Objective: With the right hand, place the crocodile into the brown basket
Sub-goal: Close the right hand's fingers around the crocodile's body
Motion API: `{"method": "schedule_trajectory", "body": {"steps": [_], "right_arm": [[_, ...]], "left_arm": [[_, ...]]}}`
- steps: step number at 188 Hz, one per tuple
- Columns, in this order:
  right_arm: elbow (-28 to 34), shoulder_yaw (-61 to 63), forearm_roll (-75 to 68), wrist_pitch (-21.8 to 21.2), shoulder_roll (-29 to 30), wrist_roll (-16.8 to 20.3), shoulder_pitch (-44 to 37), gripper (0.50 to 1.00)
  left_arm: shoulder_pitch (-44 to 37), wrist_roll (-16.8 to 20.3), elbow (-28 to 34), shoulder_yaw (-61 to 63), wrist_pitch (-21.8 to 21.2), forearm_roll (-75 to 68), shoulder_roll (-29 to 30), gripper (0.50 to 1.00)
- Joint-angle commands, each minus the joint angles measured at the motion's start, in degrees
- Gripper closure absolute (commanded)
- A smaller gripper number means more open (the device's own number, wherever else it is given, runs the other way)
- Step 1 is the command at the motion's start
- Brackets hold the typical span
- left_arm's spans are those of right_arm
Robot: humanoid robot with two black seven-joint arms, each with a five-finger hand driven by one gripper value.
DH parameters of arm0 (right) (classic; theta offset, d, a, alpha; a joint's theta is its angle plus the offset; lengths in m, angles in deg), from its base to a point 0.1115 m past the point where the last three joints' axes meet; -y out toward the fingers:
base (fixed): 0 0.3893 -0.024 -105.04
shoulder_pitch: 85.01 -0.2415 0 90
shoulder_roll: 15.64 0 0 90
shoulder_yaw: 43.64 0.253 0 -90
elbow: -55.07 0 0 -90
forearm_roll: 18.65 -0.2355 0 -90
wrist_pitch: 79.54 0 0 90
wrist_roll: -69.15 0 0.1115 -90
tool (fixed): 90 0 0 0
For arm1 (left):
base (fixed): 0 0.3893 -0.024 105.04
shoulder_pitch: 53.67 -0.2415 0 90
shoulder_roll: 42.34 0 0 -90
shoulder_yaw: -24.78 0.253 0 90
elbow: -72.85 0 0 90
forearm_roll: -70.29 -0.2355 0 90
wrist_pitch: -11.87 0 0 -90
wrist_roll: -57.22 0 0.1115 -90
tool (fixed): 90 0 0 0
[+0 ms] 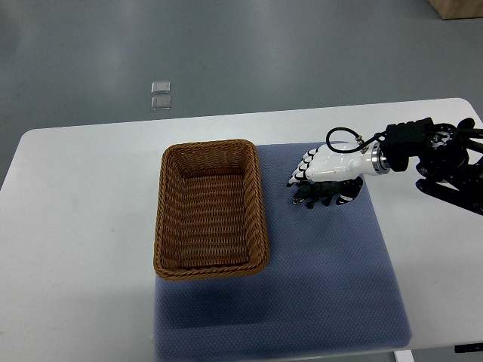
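The right robot hand [323,172] lay over the crocodile [320,196] on the blue mat [332,286], right of the brown basket [211,270], its grip impossible to judge; a loose hold might drop the toy short of the rim.

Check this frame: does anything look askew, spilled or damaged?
Nothing stands out. The basket sits upright and empty at the left edge of the mat. The crocodile is just right of it, over the mat, under the right hand. No spill or damage shows on the table.
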Motion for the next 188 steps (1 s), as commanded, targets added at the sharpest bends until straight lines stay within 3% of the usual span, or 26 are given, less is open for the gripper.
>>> {"method": "schedule_trajectory", "body": {"steps": [1,188], "right_arm": [[-1.17,-0.50,0.17,1.12,0.51,0.00,0.01,0.621],[-3.89,-2.44,0.69,3.49,1.74,-0.09,0.28,0.697]], "left_arm": [[0.00,0.00,0.00,-0.02,0.00,0.00,0.00,0.500],[0.00,0.00,0.00,0.07,0.00,0.00,0.00,0.500]]}}
